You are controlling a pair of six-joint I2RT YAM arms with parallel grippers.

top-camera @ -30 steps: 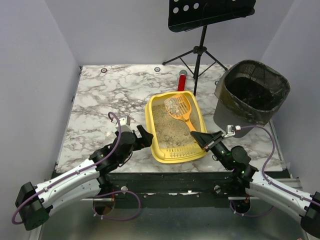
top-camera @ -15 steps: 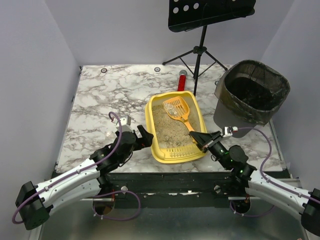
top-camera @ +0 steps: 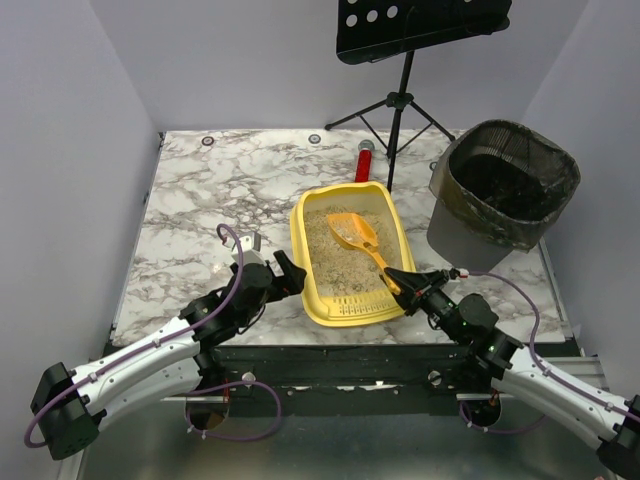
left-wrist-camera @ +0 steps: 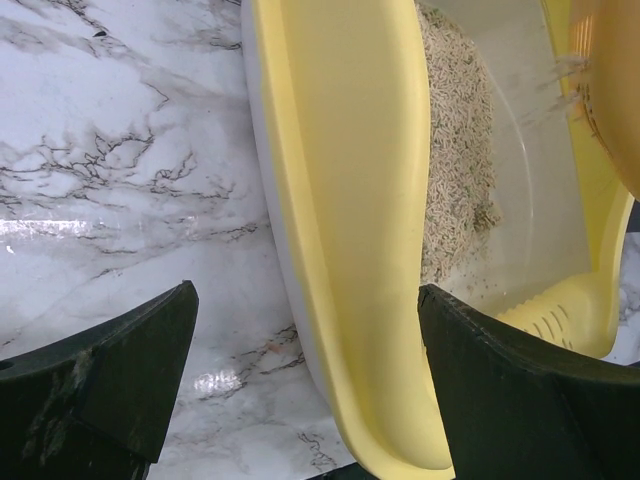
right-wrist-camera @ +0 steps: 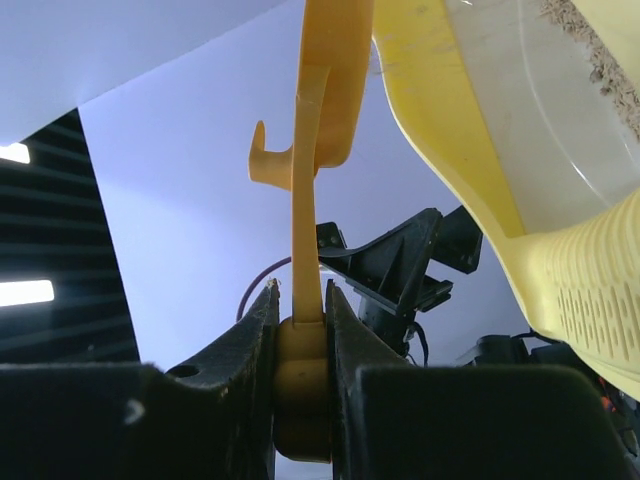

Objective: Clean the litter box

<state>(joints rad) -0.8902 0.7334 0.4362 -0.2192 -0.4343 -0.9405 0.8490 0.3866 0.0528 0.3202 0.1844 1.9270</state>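
Observation:
The yellow litter box (top-camera: 300, 235) with beige litter sits near the table's front edge, right of centre. My right gripper (top-camera: 397, 281) is shut on the handle of the orange slotted scoop (top-camera: 354, 231), whose head is held above the litter. In the right wrist view the handle (right-wrist-camera: 309, 190) runs up from between the closed fingers (right-wrist-camera: 242, 400), and the box wall (right-wrist-camera: 450, 130) is at the right. My left gripper (top-camera: 290, 274) is open, its jaws on either side of the box's left wall (left-wrist-camera: 340, 200); litter (left-wrist-camera: 450, 150) shows inside.
A black mesh bin (top-camera: 505, 190) with a dark liner stands at the right rear. A black music stand (top-camera: 400, 100) rises behind the box, with a red cylinder (top-camera: 365, 163) at its foot. The table's front edge runs just below the box.
The scoop, raised and holding litter a second ago, has tilted above the litter. My right gripper turned with it. The left arm has not moved.

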